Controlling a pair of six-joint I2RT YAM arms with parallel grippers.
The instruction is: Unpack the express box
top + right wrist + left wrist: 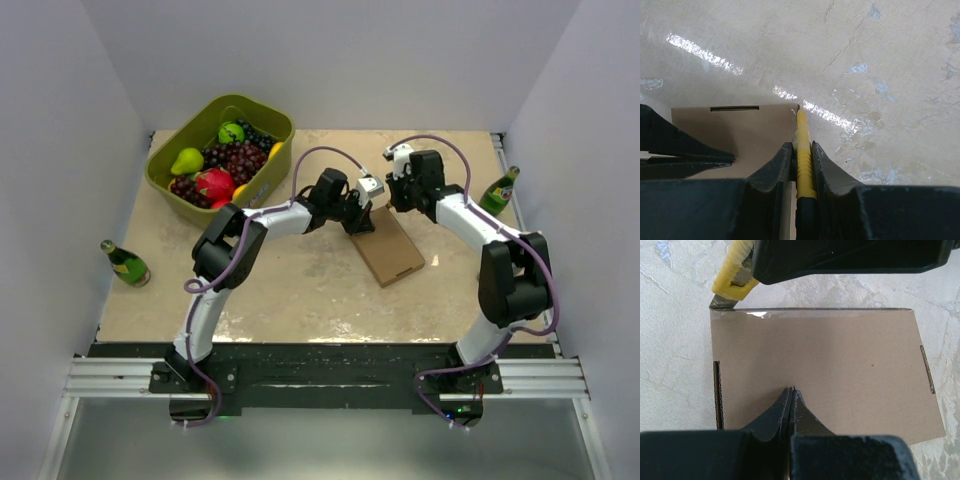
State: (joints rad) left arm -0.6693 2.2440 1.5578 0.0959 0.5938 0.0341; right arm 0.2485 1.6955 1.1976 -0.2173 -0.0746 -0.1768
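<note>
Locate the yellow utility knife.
Right wrist view, centre: yellow utility knife clamped in right claw, tip at a corner of the flat brown cardboard box.

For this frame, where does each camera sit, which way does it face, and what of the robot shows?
Top external: above and behind the bases, facing down on the table; both arms whole, express box between them.
Left wrist: faces down on the box top; shut left hand at the bottom, yellow knife at top left.
Right wrist: faces along the right hand, shut on the knife, toward the box corner and table.
Shared: both wrist views show the knife tip at one box corner.
</note>
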